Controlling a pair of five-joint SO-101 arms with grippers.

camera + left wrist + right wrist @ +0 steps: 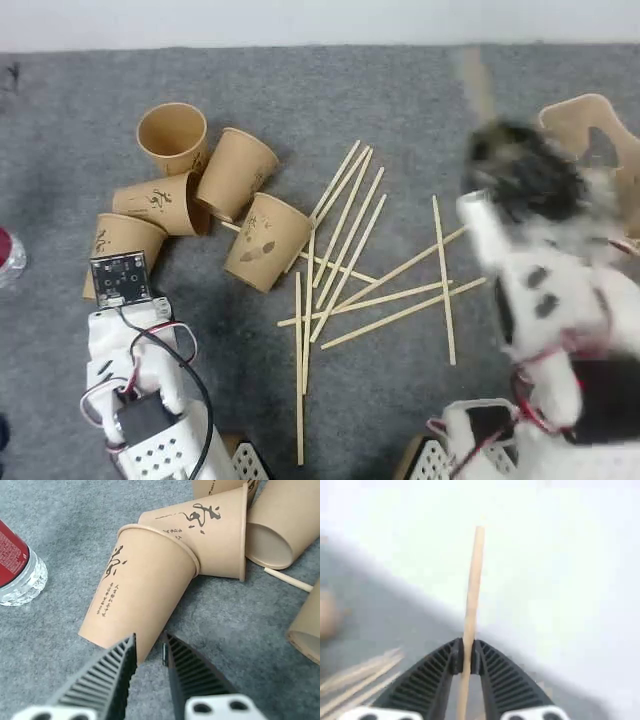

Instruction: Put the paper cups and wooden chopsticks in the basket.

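Observation:
Several brown paper cups lie in a cluster at the left of the grey mat, one upright (172, 135), the others on their sides (265, 240). Several wooden chopsticks (345, 250) are scattered across the middle. My left gripper (149, 640) hovers just short of the nearest toppled cup (145, 585), its fingers a narrow gap apart with nothing between them. My right gripper (468, 652) is shut on a single chopstick (474, 580), which sticks out past the fingertips. In the high view that arm (520, 190) is blurred and raised at the right, beside the tan basket (575, 115).
A red-labelled clear bottle (15, 565) stands at the left edge of the mat (5, 255), close to the cups. A loose chopstick end (290, 580) pokes out between the cups. Bare mat lies along the far side.

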